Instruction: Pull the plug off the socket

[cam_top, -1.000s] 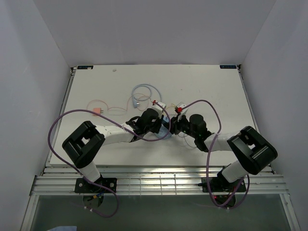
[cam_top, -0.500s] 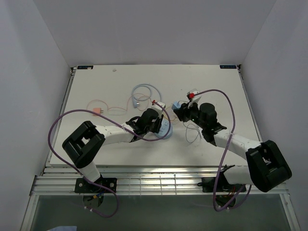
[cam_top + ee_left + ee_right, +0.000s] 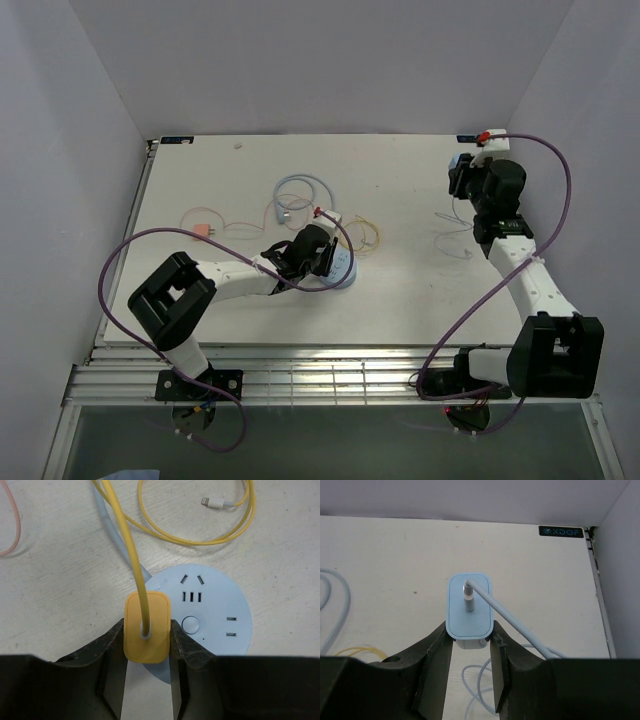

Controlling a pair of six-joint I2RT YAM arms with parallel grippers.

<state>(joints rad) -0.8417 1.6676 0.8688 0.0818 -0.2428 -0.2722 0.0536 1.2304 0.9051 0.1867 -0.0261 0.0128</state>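
Blue plug (image 3: 469,611) — seemingly clear of socket (image 3: 216,594).

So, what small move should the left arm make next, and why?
Probably lift the left gripper straight up: it is shut on the yellow plug, which seems seated in the socket. The right gripper holds the blue plug clear of it.

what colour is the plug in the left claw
The plug is yellow; left wrist view.
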